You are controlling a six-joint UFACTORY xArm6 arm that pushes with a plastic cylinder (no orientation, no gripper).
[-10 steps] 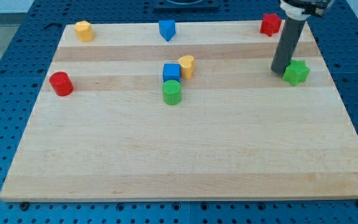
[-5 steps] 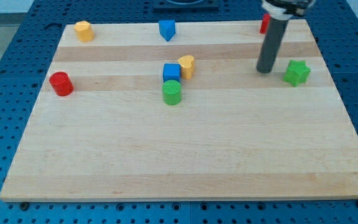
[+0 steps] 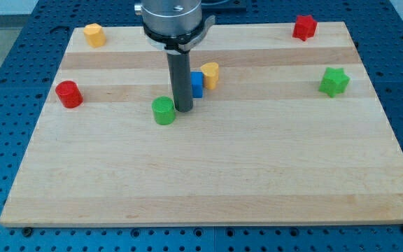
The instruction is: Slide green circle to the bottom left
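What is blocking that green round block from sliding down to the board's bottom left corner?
Nothing visible. My tip sits just to the view's right of the green circle; the red cylinder lies off the diagonal path, further up.

Arm: one, entering from the view's top, left of centre. Only its lowest section shows.

Mount point(image 3: 173, 21): round, grey metal, cut off by the view's top edge; it flares to a wider collar where the rod joins.

Rod point(image 3: 180, 73): straight, dark, upright, hanging plumb from the collar.

My tip point(image 3: 183, 110): the rod's lower end, down at table level, in the left-centre of the view.
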